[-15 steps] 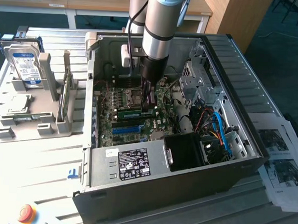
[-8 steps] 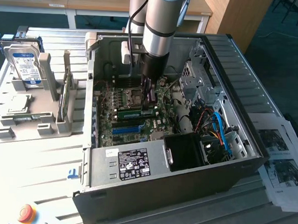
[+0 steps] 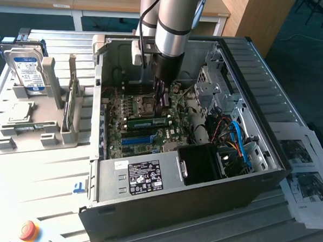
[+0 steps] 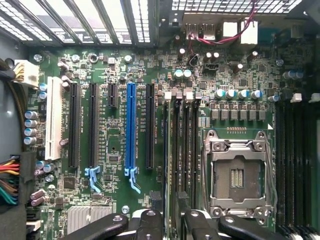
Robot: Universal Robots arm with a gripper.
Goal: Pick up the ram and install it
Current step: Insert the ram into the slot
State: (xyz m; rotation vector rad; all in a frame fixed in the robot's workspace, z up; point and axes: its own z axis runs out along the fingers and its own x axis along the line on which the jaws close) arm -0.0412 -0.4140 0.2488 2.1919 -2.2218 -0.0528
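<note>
Green, flat ram (image 3: 149, 122) sits edgewise in the motherboard (image 3: 116, 114); we see the dark tool (image 3: 163, 102) spread nearby

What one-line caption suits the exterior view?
Open end effector hangs inside the computer case, near the ram on the motherboard.

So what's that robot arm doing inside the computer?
The robot arm is reaching down into an open computer case. Its gripper is open and hangs just above the motherboard, beside the empty silver processor socket. It does not seem to be holding anything. A long green ram stick stands in a slot close to the gripper, so it looks like the stick is already in place.
</note>
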